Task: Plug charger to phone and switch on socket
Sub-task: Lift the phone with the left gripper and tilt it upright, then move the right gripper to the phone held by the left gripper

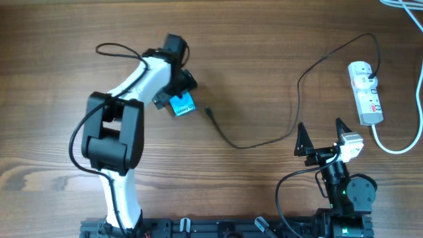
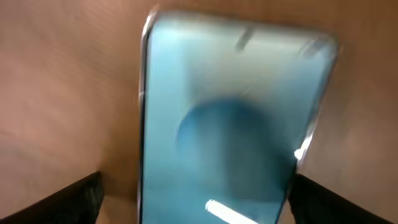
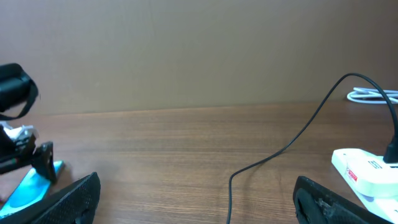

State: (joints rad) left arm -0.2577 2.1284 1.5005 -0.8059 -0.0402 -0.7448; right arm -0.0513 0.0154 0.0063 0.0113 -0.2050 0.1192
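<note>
While the left gripper [image 2: 196, 183] gapes wide, the phone [image 2: 230, 93] lies between its fingers [image 2: 71, 202].

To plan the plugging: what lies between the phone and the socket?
Only the charger: its cable runs from the socket across the table, and its tip ends short of the phone. The overhead view shows this.

The phone [image 1: 183, 106] has a teal-blue screen with a darker rounded shape and a white edge. The charger cable [image 1: 254, 146] is black, the power strip [image 1: 365, 92] white with red marks, and the table [image 1: 264, 39] brown wood-grain.
</note>
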